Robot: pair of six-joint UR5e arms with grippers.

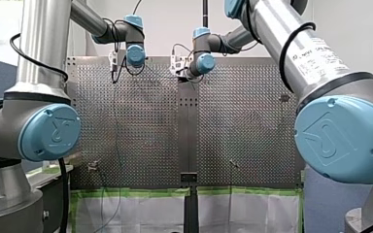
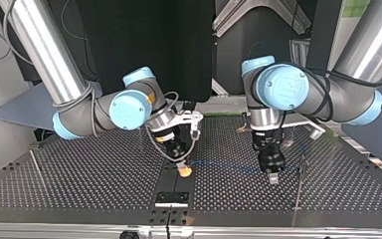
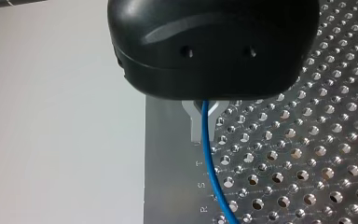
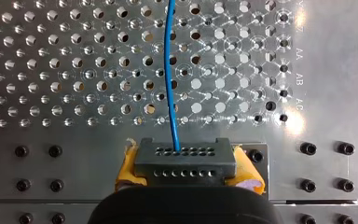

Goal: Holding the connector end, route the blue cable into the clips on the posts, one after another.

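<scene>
My right gripper point(image 4: 189, 171) is closed on the connector point(image 4: 182, 157) — its yellow pads point(image 4: 127, 169) squeeze the grey block from both sides. The blue cable point(image 4: 170, 84) comes out of the connector and runs straight ahead, away from that gripper, over the holes of the desk point(image 4: 51, 56).

My left gripper point(image 3: 201, 108) has the cable too. The cable comes out right under its black body, so I think it is pinched closed on the cable, but the body hides most of the grip.

The top view shows what the wrist views do not: both grippers at once. The cable is pulled in a line between them, across the middle of that view, just above the desk. A thin dark post point(image 2: 299, 179) stands just beside my left gripper, on the side away from my right gripper. So my left arm is the nearer one to that post, and the cable lies on the other side of the left gripper from it. I cannot tell if the cable is caught on that post — it is too thin to see there. Only the right wrist view shows the connector well.
</scene>
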